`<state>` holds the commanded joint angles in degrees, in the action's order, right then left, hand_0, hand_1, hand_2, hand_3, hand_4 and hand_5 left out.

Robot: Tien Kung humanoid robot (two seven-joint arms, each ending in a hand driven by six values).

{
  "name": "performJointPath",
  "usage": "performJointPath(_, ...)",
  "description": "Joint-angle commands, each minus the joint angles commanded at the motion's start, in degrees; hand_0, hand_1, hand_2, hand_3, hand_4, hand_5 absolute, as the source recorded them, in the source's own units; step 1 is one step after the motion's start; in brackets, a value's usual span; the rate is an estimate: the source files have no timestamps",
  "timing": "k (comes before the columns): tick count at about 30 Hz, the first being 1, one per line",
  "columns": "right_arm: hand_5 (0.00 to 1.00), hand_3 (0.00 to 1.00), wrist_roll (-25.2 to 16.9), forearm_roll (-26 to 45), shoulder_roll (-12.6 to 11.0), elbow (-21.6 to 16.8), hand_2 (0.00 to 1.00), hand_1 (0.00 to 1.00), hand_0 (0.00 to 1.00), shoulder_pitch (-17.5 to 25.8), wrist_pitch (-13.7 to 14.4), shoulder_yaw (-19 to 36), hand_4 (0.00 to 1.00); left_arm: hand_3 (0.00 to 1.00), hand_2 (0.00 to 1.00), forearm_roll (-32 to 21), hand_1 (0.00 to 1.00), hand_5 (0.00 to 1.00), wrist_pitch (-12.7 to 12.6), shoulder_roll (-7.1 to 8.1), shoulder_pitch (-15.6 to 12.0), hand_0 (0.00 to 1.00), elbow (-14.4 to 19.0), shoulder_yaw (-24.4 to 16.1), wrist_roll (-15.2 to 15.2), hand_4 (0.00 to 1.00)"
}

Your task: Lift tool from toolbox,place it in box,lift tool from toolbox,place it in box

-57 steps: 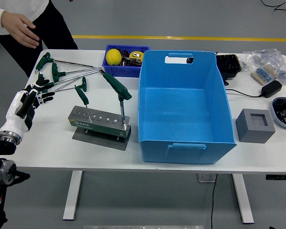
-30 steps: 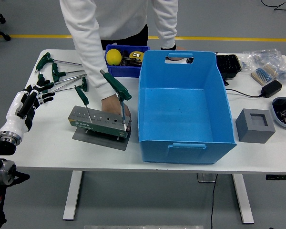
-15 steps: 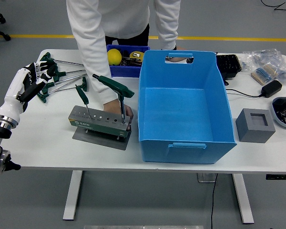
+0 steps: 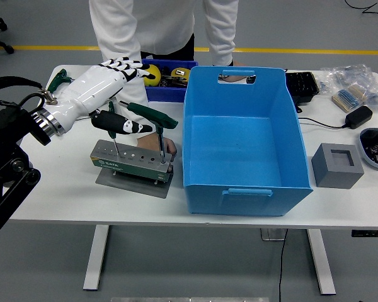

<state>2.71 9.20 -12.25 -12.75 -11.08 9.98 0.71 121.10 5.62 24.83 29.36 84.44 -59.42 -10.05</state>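
- Reaching over the grey metal tool stand (image 4: 131, 162), the white left robot hand (image 4: 110, 75) spreads its fingers, holding nothing.
- Two green T-handled hex keys (image 4: 152, 116) stand upright in it.
- A person's hand (image 4: 169, 148) steadies the stand's right end.
- The open blue plastic crate (image 4: 239, 141) sits just beside.

A person in a white top (image 4: 164, 22) stands at the desk's (image 4: 63, 189) far side. A yellow ball (image 4: 152, 73) sits in a small blue bin (image 4: 171, 90). A grey foam block (image 4: 337, 165) lies right, near a black adapter (image 4: 358, 116).
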Motion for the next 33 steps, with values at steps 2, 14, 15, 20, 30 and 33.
performJointPath(2, 0.724, 0.592, 0.01, 0.04, -0.01, 0.00, 0.758, 0.708, 0.730, 0.06, 0.00, 0.00, 0.830, 0.930, 0.998, 0.57, 0.998, 0.492, 1.54, -0.07, 1.70, 0.998, -0.88, 2.60, 0.79, 0.998)
performJointPath(14, 0.721, 0.591, 0.19, -0.65, -0.06, -0.04, 0.756, 0.706, 0.728, 0.11, 0.02, 0.35, 0.828, 0.849, 0.852, 3.05, 0.814, 0.541, 2.41, -3.94, 6.81, 0.825, -8.79, 7.94, 3.72, 0.998)
performJointPath(15, 0.721, 0.591, 0.22, -0.80, -0.07, -0.04, 0.756, 0.706, 0.728, 0.08, 0.03, 0.43, 0.828, 0.849, 0.852, 3.30, 0.814, 0.541, 2.14, -4.08, 7.13, 0.825, -9.45, 8.31, 3.76, 0.998)
performJointPath(20, 0.721, 0.591, 0.20, -0.76, -0.16, -0.04, 0.755, 0.706, 0.730, 0.02, 0.06, 0.46, 0.828, 0.780, 0.677, 4.35, 0.635, 0.571, 1.57, -4.36, 8.11, 0.731, -11.72, 10.06, 4.35, 0.998)
performJointPath(30, 0.720, 0.590, 0.20, -0.88, -0.27, -0.07, 0.755, 0.704, 0.731, -0.07, 0.09, 0.53, 0.829, 0.565, 0.422, 4.29, 0.359, 0.596, -2.96, -4.21, 9.75, 0.453, -12.21, 15.36, 4.36, 0.998)
performJointPath(33, 0.720, 0.590, 0.17, -0.89, -0.29, -0.08, 0.755, 0.704, 0.731, -0.06, 0.11, 0.53, 0.829, 0.565, 0.422, 3.72, 0.359, 0.596, -5.45, -4.41, 10.24, 0.453, -12.54, 16.16, 3.83, 0.998)
